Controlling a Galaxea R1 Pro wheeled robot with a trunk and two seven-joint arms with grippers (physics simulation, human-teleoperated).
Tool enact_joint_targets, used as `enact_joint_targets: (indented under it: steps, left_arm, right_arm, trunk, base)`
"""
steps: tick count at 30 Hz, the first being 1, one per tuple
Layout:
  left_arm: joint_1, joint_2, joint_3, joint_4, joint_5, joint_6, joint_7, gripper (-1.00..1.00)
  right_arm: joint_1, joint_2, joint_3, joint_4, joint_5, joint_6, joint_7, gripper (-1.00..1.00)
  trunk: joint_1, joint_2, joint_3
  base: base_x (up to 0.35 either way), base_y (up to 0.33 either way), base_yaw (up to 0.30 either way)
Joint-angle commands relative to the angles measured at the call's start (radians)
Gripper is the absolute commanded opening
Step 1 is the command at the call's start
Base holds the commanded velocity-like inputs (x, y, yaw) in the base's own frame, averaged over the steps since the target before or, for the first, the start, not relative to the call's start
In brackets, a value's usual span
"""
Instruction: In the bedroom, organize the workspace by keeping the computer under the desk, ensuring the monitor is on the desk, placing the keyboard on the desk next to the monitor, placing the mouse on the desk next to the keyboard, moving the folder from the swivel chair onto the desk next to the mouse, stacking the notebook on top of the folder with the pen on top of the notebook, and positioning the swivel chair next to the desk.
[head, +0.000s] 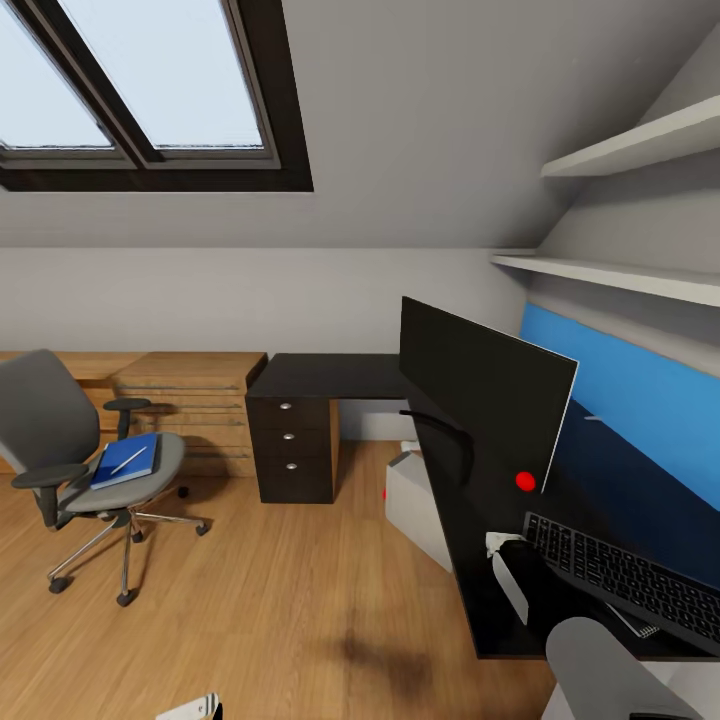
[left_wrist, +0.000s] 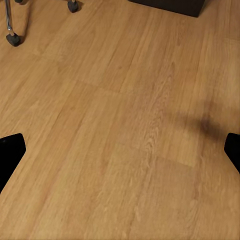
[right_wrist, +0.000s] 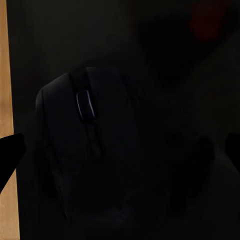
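- Attic bedroom, wood floor (left_wrist: 125, 125), black desk (head: 330, 375) along the wall.
- Monitor (head: 480, 395) and keyboard (head: 625, 575) on desk; computer (head: 415, 505) beneath.
- Swivel chair (head: 60, 440) well apart, bearing folder (head: 125, 462) and pen (head: 128, 460).
- Right gripper (right_wrist: 120, 150): fingers spread, released, over mouse (right_wrist: 87, 145) on desk.
- Left gripper (left_wrist: 120, 150): open, above floor.

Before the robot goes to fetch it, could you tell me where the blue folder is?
In the head view the folder lies on the seat of the swivel chair at the left, with the pen on top.
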Motion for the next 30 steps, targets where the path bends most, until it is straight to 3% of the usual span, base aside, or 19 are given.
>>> enact_joint_targets:
  steps: [1,11,12,30]
  left_arm:
    - [-0.001,0.0,0.0,0.0,0.008,-0.003,0.0,1.0]
    - [-0.001,0.0,0.0,0.0,0.008,-0.003,0.0,1.0]
    - [-0.001,0.0,0.0,0.0,0.007,-0.003,0.0,1.0]
    - [-0.001,0.0,0.0,0.0,0.007,-0.004,0.0,1.0]
  right_arm:
    - [0.0,0.0,-0.001,-0.001,-0.006,0.004,-0.005,1.0]
    - [0.0,0.0,-0.001,-0.001,-0.006,0.004,-0.005,1.0]
    - [0.0,0.0,-0.001,-0.001,-0.006,0.004,-0.005,-1.0]
    - [0.0,0.0,0.001,-0.003,-0.006,0.001,-0.004,-1.0]
  trunk:
    - [0.0,-0.001,-0.001]
    - [0.0,-0.001,-0.001]
    - [0.0,-0.001,-0.001]
    - [0.0,-0.001,-0.001]
  base:
    - [0.0,0.0,0.0]
    - [0.0,0.0,0.0]
    - [0.0,0.0,0.0]
    - [0.0,0.0,0.0]
